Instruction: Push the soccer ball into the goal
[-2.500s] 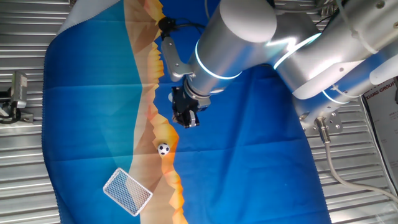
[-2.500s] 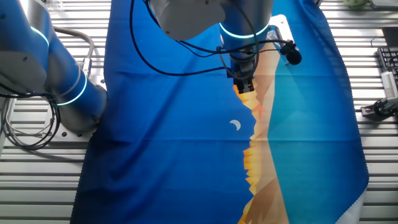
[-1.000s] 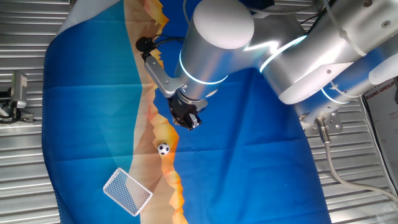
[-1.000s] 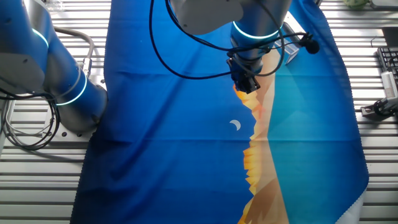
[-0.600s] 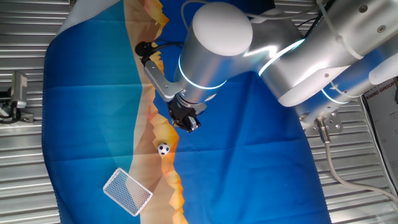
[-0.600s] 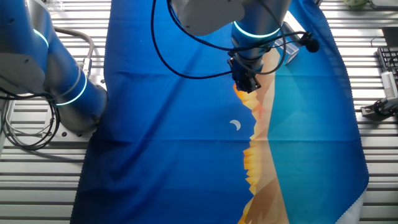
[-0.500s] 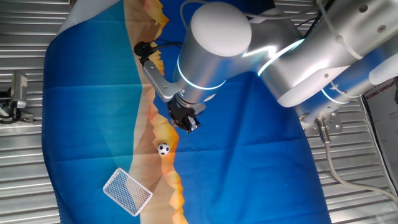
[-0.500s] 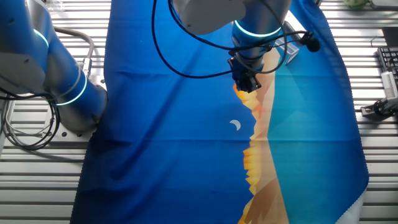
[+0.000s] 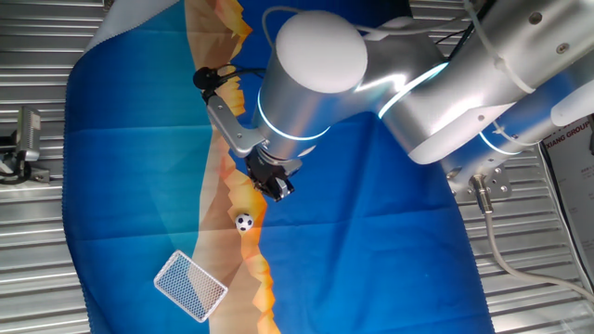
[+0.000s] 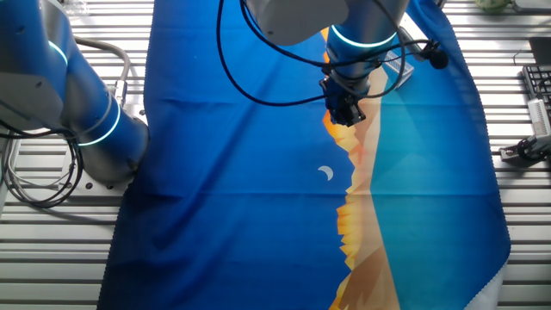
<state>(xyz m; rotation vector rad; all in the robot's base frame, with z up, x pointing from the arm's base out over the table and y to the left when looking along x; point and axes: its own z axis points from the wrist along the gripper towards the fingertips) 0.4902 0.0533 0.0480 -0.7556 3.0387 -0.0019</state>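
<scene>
Slatted metal table [image 9: 37, 241] (blue-orange cloth [image 9: 139, 167] draped over).

Tiny black-patched soccer ball [image 9: 243, 222] on orange band; white mesh goal [image 9: 189, 285] near, lying tilted.

- Open cloth [image 9: 139, 167] lies between soccer ball [image 9: 243, 222] and goal [image 9: 190, 285]; nothing stands in that lane.
- Gripper [image 9: 271, 183] hangs just above the ball, apart from it.
- Arm [image 9: 408, 93] overhangs the right side of the cloth.
</scene>
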